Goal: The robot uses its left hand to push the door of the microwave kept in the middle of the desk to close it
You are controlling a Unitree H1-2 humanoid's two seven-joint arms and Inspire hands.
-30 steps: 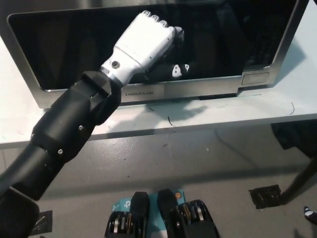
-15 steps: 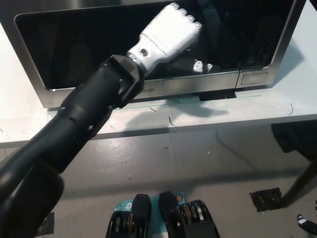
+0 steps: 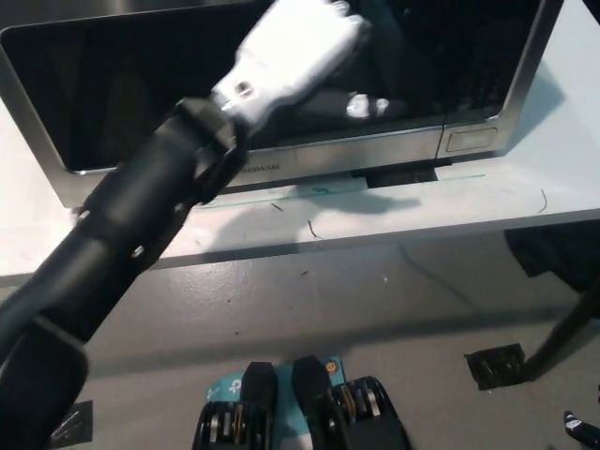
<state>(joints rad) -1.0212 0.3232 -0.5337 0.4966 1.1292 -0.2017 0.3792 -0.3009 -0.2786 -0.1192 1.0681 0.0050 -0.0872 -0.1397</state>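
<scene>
White left hand reaches up and forward on an extended black forearm; fingers blurred

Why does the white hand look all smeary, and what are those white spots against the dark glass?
Head view: the left hand is blurred, probably because it was moving when the picture was taken; the microwave frame looks sharper. Head view: the white spots against the dark door glass are light parts of the hand's black thumb. Head view: the arm casts a soft shadow on the desk.

You've got a microwave with brushed-metal frame and glossy dark glass door; left hand smooth white plastic; desk matt, pale, scuffed.
</scene>
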